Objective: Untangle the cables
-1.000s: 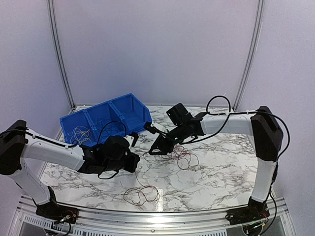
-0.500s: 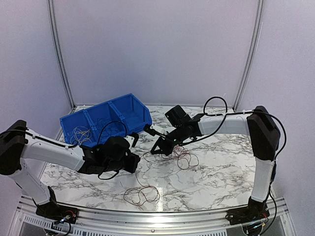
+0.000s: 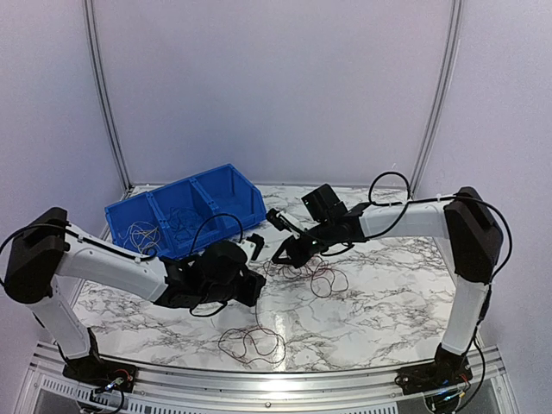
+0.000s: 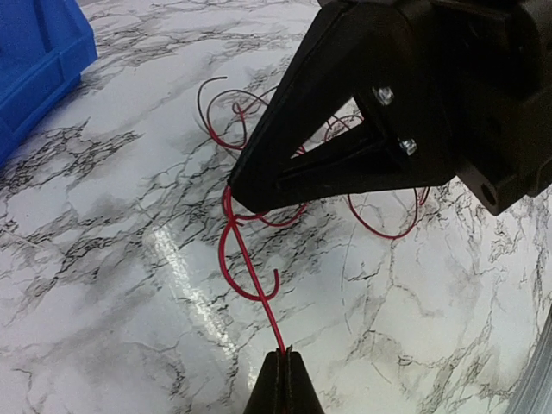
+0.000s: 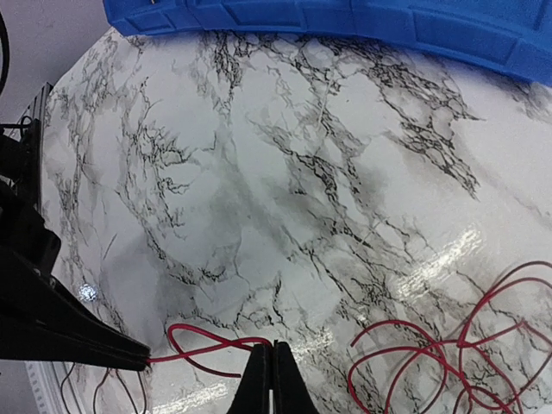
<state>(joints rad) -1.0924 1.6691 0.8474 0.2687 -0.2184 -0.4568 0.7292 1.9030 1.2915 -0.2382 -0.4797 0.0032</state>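
A short stretch of red wire (image 4: 226, 250) is strung between the two arms above the middle of the marble desk (image 3: 388, 293). It runs from near-left to far-right and has a small curl halfway along. The left gripper (image 4: 280, 379) has its jaws pressed together on the near end. The right gripper (image 5: 272, 375) has its jaws pinched on the far end. Just right of them a tangle of red loops (image 3: 323, 276) lies flat on the desk. A second bundle of dark and red wire (image 3: 252, 343) lies nearer the front edge. At far left a blue bin (image 3: 241, 203) holds whitish wires (image 3: 142, 235) in its left compartment.
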